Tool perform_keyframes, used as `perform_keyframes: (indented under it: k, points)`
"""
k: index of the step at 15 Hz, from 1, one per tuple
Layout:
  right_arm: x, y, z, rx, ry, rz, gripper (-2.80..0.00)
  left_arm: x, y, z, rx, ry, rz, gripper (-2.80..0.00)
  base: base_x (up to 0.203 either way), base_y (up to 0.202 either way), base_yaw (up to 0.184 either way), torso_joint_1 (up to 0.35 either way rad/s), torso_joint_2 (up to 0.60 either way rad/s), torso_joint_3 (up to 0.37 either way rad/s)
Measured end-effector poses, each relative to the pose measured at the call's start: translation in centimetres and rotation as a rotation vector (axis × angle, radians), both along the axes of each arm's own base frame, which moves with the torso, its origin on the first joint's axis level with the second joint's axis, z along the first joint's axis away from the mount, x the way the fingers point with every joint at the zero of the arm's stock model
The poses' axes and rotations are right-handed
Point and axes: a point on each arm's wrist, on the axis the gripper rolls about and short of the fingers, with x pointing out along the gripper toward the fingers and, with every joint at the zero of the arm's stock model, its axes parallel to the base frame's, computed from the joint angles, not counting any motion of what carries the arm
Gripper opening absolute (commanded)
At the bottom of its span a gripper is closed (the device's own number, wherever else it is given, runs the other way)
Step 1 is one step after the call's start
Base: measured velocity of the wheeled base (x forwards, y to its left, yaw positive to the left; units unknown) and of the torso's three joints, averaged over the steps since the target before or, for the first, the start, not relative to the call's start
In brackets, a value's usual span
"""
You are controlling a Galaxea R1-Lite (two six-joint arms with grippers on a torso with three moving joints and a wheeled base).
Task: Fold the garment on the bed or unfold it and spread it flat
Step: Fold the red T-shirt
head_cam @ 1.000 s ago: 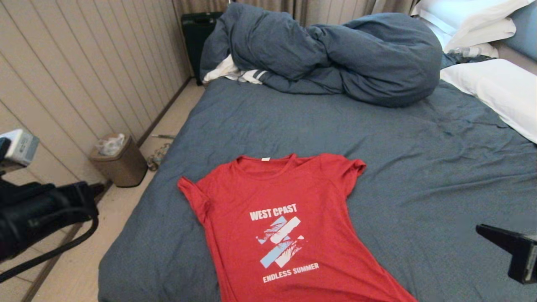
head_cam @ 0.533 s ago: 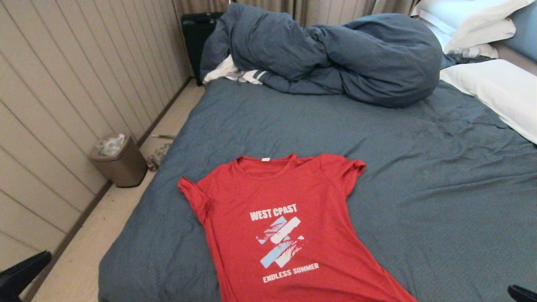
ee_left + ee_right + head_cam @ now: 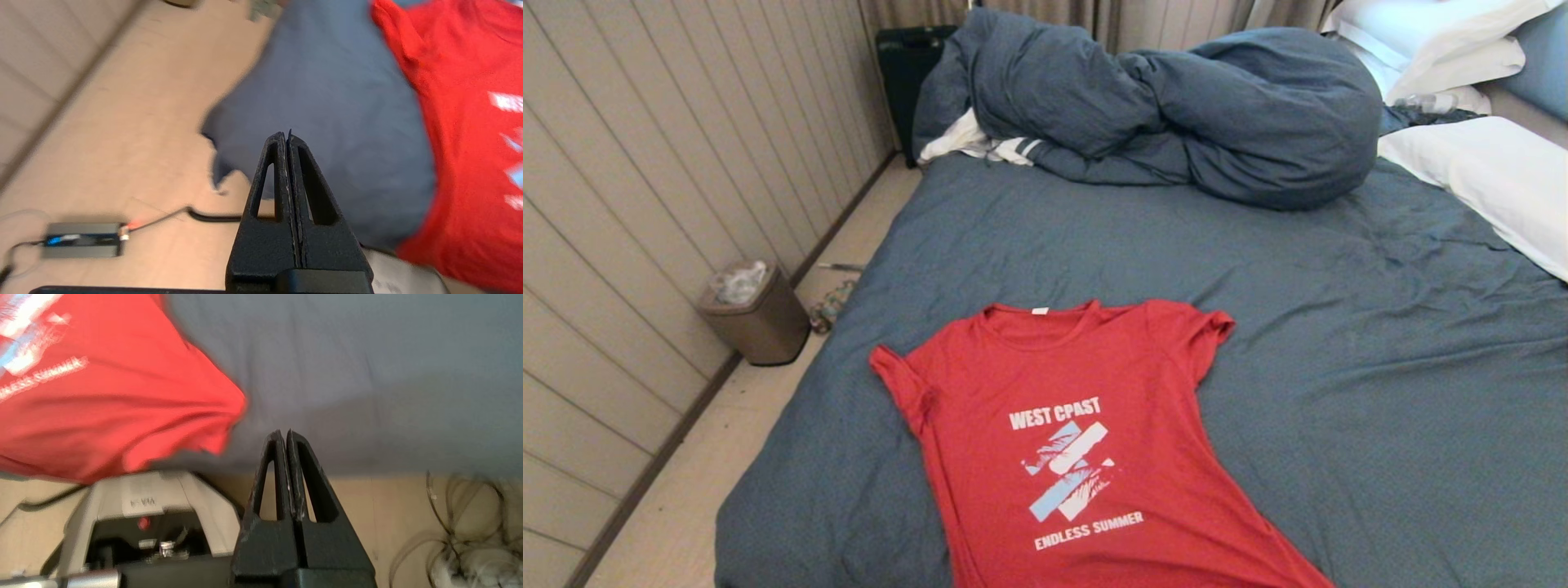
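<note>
A bunched blue-grey duvet (image 3: 1176,106) is heaped at the far side, with a white striped cloth (image 3: 980,143) poking out from under its left end. White pillows (image 3: 1486,175) are stacked on the right. Beside the panelled wall (image 3: 645,163) stands a small brown bin (image 3: 756,314) with crumpled wrapping in it. A dark case (image 3: 907,65) stands in the far corner. On the floor (image 3: 122,122) lies a grey power brick (image 3: 81,245) with its cable, and elsewhere a tangle of wires (image 3: 461,531).
</note>
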Motion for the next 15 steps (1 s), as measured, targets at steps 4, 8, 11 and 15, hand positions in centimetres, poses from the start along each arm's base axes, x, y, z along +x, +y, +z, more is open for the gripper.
perform_keyframes:
  k: [4,8,11,15]
  points:
    - [-0.8,0.5,-0.7,-0.065,-0.06,-0.049,-2.8,-0.5,-0.5,-1.2,0.049,-0.033,-0.04,-2.8,0.0,0.0,0.0,0.0,0.0,0.0]
    - [-1.7,0.8,-1.8,-0.089,-0.23,0.078,-2.8,-0.4,-0.8,-3.7,0.073,-0.148,-0.173,-2.8,0.0,0.0,0.0,0.0,0.0,0.0]
    - [-0.7,0.8,-2.5,-0.178,-0.397,0.108,-2.8,-0.9,-0.8,-3.7,0.184,-0.318,-0.222,-2.8,0.0,0.0,0.0,0.0,0.0,0.0]
    - [-0.5,0.8,-2.8,-0.175,-0.444,0.101,-2.8,-1.1,-0.8,-3.3,0.22,-0.406,-0.22,-2.8,0.0,0.0,0.0,0.0,0.0,0.0]
